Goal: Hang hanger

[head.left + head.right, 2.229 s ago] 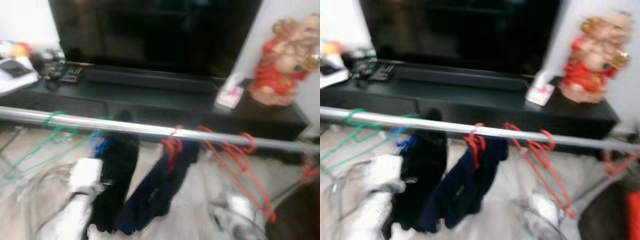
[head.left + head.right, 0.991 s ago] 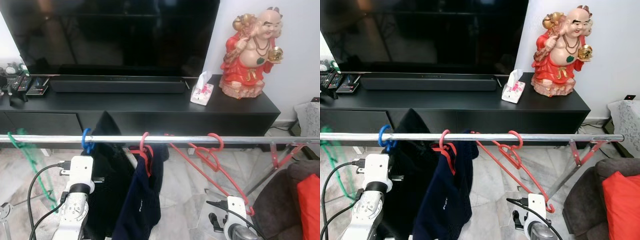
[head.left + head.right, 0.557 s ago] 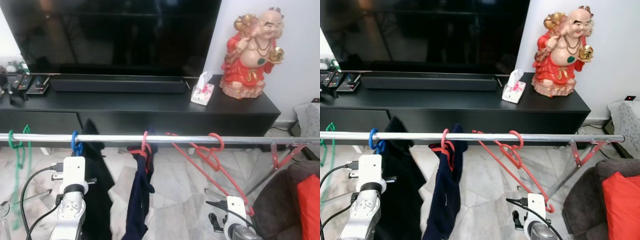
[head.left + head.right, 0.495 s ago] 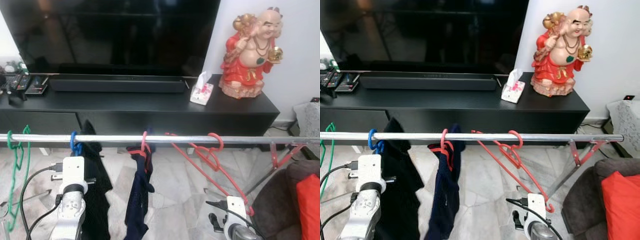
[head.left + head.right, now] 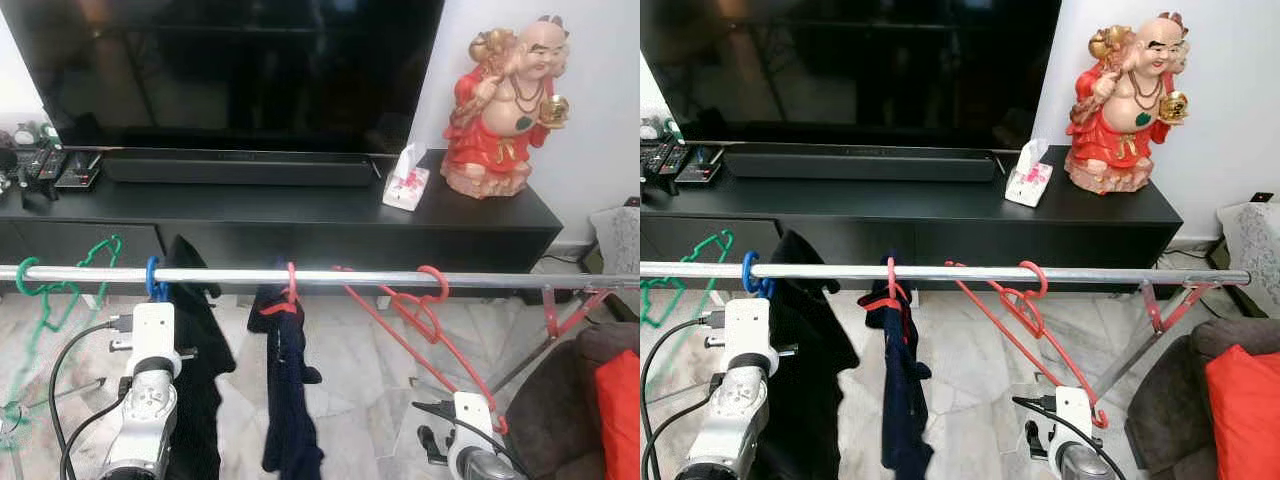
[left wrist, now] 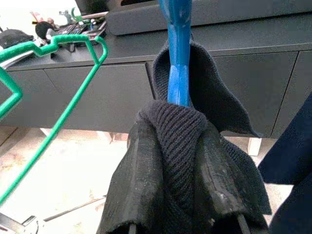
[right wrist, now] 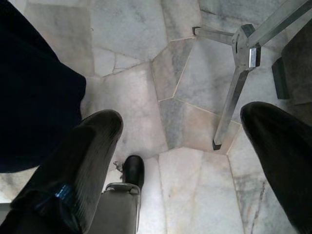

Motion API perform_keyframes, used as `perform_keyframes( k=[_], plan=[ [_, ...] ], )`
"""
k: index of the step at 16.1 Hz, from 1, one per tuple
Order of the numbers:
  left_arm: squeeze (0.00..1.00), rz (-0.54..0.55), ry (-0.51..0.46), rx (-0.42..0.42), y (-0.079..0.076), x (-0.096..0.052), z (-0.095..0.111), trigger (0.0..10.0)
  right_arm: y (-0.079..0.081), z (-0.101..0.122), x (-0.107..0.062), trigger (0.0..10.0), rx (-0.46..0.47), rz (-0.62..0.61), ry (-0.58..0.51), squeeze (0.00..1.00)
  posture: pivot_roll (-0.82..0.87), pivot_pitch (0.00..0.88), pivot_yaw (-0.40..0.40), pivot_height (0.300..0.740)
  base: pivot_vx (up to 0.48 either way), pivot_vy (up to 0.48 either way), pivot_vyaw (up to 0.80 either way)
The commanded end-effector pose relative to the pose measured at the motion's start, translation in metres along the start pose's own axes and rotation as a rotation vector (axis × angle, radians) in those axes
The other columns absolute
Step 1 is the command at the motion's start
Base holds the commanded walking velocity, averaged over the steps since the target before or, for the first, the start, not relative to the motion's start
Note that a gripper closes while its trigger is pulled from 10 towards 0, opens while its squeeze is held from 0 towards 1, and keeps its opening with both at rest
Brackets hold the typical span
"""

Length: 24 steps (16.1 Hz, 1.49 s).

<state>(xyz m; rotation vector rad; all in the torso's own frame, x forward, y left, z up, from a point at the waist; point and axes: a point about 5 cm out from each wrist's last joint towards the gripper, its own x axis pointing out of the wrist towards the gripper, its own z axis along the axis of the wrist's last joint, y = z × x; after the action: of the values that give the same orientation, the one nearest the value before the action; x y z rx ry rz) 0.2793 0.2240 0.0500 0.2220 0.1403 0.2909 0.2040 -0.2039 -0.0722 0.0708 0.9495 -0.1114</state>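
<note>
A silver rail [image 5: 350,277] crosses in front of me. A blue hanger [image 6: 178,58] hooks onto it at the left [image 5: 152,280] and carries a black knit garment [image 6: 178,141]. My left gripper [image 6: 178,195] is just below the hanger's neck, shut on that garment at the shoulder; my left arm [image 5: 150,370] rises under the hook. Further left, a green hanger [image 5: 60,285] hangs tilted. A red hanger [image 5: 290,290] holds a navy garment [image 5: 290,400], and empty red hangers [image 5: 420,310] hang to the right. My right gripper [image 7: 180,161] hangs low over the floor, open and holding nothing.
Behind the rail stands a black TV console [image 5: 300,215] with a large TV [image 5: 240,70], a red and gold statue [image 5: 505,100], a tissue box [image 5: 405,185] and remotes [image 5: 60,170]. The rack's leg [image 7: 243,73] stands on marble floor. A dark chair with a red cushion [image 5: 620,400] is at right.
The blue hook has slid a little left along the rail with my left arm. The navy garment has turned edge-on, and the green hanger has swung up and rightward. The right arm is still.
</note>
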Motion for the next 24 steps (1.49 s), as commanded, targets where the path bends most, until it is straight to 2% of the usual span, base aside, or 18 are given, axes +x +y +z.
perform_keyframes(
  k=[1,2,3,4,9,14,17,21,22,23,24],
  plan=[
    [0.0,-0.028,0.054,0.009,-0.004,-0.007,-0.013,10.0,-0.003,0.001,0.0,10.0,-0.003,-0.009,0.0,0.0,-0.02,0.0,-0.078,0.74,0.0,0.0,0.0],
    [0.13,-0.029,0.055,0.01,-0.004,-0.008,-0.014,10.0,-0.003,0.001,0.0,10.0,-0.003,-0.008,0.0,0.0,-0.02,0.0,-0.078,0.74,0.0,0.0,0.0],
    [0.85,-0.026,0.044,0.006,-0.002,-0.011,-0.014,10.0,-0.004,0.001,0.0,10.0,-0.003,-0.009,0.0,0.0,-0.02,0.0,-0.08,0.74,0.0,0.0,0.0],
    [1.0,-0.025,0.027,-0.001,-0.002,-0.013,-0.013,10.0,-0.004,0.002,0.0,10.0,-0.005,-0.009,0.0,0.0,-0.02,0.0,-0.081,0.74,0.0,0.0,0.0],
    [1.0,-0.022,-0.054,-0.014,0.0,-0.018,-0.002,10.0,-0.004,0.002,0.0,10.0,-0.006,-0.008,-0.001,0.0,-0.02,0.0,-0.082,0.74,0.0,0.0,0.0],
    [1.0,-0.055,-0.114,-0.008,-0.003,-0.031,0.006,10.0,-0.004,0.001,0.0,10.0,-0.004,-0.007,0.0,0.0,-0.02,0.0,-0.078,0.74,0.0,0.0,0.0],
    [1.0,-0.069,-0.183,0.004,-0.002,-0.042,0.018,10.0,-0.004,0.001,0.0,10.0,-0.002,-0.008,0.0,0.0,-0.01,0.0,-0.08,0.74,0.0,0.0,0.0],
    [1.0,-0.064,-0.242,0.0,0.002,-0.049,0.03,10.0,-0.005,0.001,0.0,10.0,-0.005,-0.006,0.0,0.0,0.0,0.0,-0.083,0.74,0.0,0.0,0.0],
    [0.93,-0.068,-0.239,0.009,0.002,-0.051,0.029,10.0,-0.005,0.001,0.0,10.0,-0.007,-0.005,0.001,0.0,0.0,0.0,-0.083,0.74,0.0,0.0,0.0],
    [0.01,-0.076,-0.229,0.019,0.002,-0.052,0.026,10.0,-0.005,0.001,0.0,10.0,-0.009,-0.005,0.001,0.0,0.0,0.0,-0.082,0.74,0.0,0.0,0.0],
    [0.0,-0.082,-0.216,0.027,0.003,-0.055,0.022,10.0,-0.005,0.0,-0.001,10.0,-0.01,-0.006,0.002,0.0,0.0,0.0,-0.081,0.74,0.0,0.0,0.0]
  ],
)
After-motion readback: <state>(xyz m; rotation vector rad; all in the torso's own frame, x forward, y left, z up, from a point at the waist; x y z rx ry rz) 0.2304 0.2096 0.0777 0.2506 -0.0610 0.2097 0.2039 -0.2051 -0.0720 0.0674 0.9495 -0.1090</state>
